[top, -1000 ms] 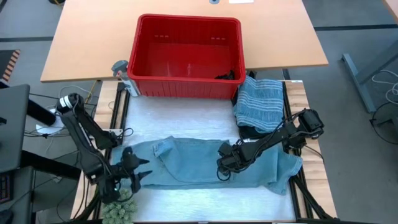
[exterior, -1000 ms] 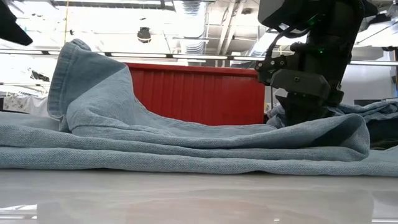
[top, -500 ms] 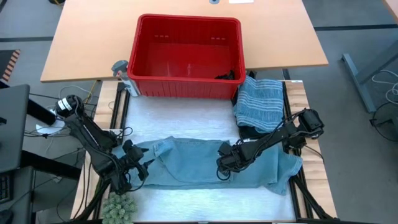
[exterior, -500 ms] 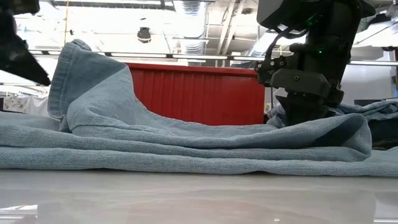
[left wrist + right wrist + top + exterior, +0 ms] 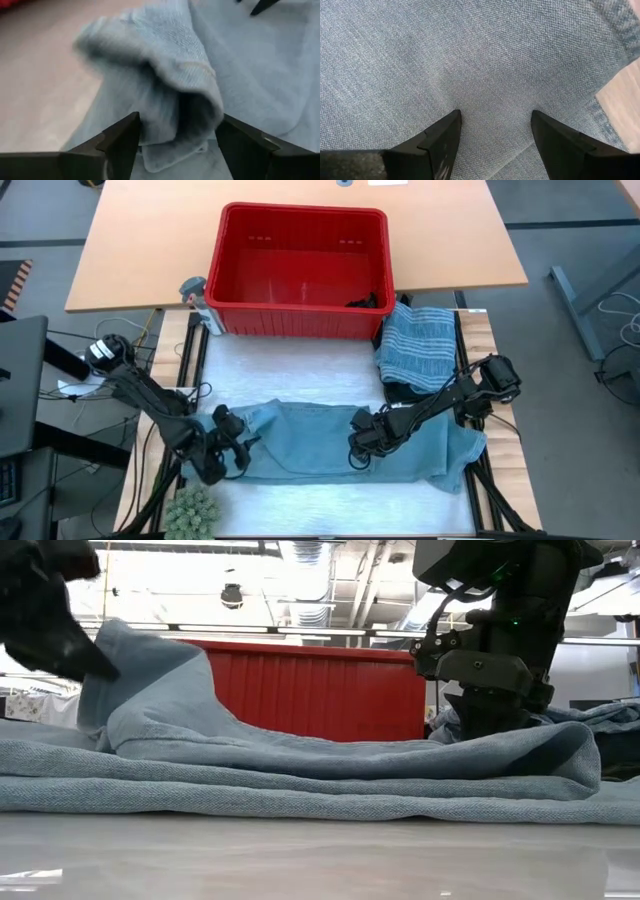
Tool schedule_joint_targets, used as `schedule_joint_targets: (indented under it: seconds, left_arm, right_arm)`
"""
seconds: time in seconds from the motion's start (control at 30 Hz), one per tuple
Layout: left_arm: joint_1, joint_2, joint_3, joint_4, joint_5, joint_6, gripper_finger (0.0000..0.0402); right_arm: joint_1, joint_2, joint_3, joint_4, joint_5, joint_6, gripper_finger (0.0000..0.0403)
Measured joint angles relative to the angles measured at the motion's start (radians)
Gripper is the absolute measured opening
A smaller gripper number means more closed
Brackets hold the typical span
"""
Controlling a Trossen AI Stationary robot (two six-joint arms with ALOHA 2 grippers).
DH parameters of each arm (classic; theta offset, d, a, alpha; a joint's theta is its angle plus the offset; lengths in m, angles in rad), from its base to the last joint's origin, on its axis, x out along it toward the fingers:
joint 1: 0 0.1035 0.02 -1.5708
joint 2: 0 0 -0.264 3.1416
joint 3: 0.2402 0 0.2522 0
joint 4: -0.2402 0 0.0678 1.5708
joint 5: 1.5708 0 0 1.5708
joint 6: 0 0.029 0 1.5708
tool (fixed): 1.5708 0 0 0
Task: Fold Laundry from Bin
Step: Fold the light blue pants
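A light blue garment lies spread across the near part of the table. Its left end is folded up into a raised hump, which shows in the low view too. My left gripper is open, with that hump between its fingers. My right gripper is open and points steeply down at the garment's middle. The red bin stands at the far side with a dark piece in its right corner. A folded grey-blue striped cloth lies right of the bin on a dark garment. My left gripper stands slanting down from the table's left with its open fingers on either side of the folded-up left end; I cannot tell whether they touch it. My right gripper's open fingertips meet the flat top layer of the garment's middle from above. That cloth lies on the table.
A green knobbly object sits at the near left corner. A small grey object stands by the bin's left wall. White table surface shows between the bin and the garment.
My left gripper has moved down and toward the table's right, from above the garment to its raised left end. In the low view the top of that hump now stands lower, behind the gripper. The right gripper has kept still.
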Motion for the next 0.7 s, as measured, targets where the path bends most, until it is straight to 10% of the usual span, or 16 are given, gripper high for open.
schedule_joint_targets:
  seconds: [0.33,0.7]
  left_arm:
    - [0.086,-0.002,0.034,0.069,0.271,0.067,0.0015]
    - [0.226,-0.003,0.339,-0.130,0.639,0.156,0.0004]
  right_arm:
    - [0.001,0.000,0.000,-0.001,0.000,0.000,0.0269]
    - [-0.007,0.000,0.000,-0.002,0.006,-0.001,0.0269]
